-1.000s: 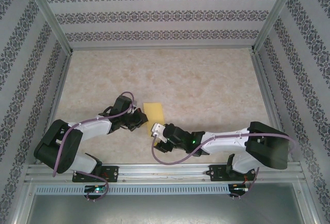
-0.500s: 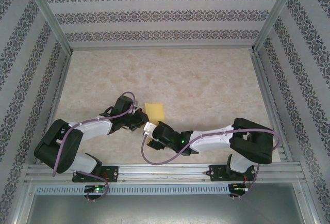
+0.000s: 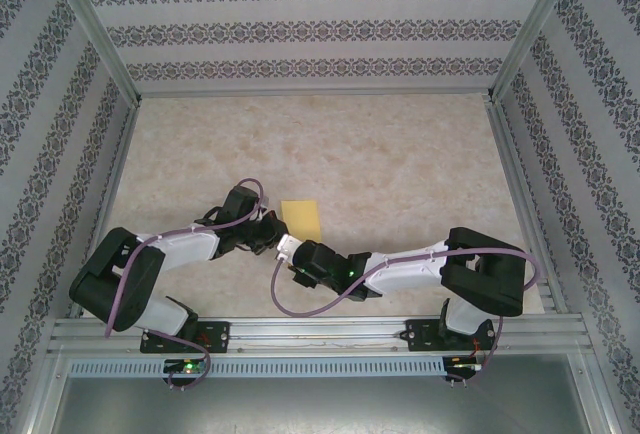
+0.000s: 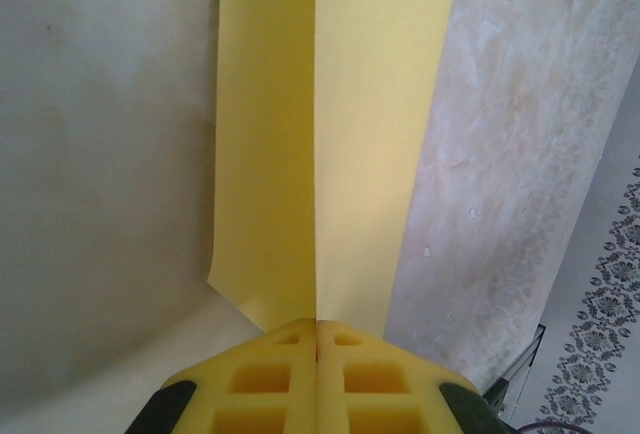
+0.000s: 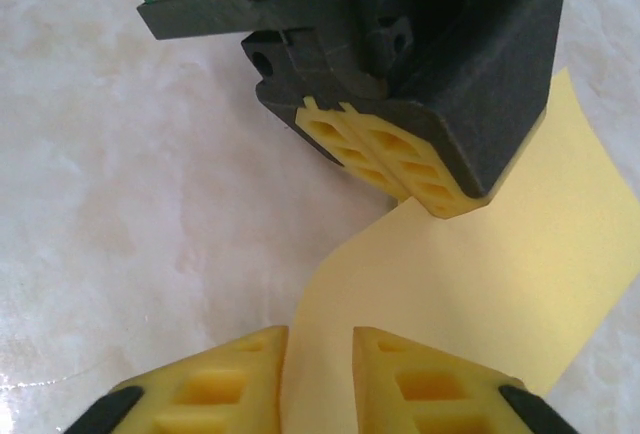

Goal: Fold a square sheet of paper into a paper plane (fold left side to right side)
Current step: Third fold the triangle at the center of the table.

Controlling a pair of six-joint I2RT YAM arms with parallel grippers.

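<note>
The square sheet of paper [image 3: 301, 216] is yellow and lies as a folded rectangle near the table's middle front. My left gripper [image 3: 270, 234] is at its near left corner. In the left wrist view that gripper [image 4: 317, 322] is shut on the sheet's edge, and the paper [image 4: 330, 134] rises away with a straight crease down its middle. My right gripper [image 3: 288, 248] sits just in front of the left one. In the right wrist view its fingertips [image 5: 320, 339] stand a narrow gap apart with the paper's edge [image 5: 480, 284] between them, below the left gripper [image 5: 400, 169].
The marble-patterned tabletop [image 3: 400, 164] stretches behind and to the right of the paper. Aluminium frame posts and patterned walls [image 3: 300, 29] close in the sides and back. A metal rail [image 3: 320, 332] runs along the near edge.
My right arm has slid left to the paper's near edge beside the left gripper, and its jaws have narrowed around that edge. The left gripper has kept its hold.
</note>
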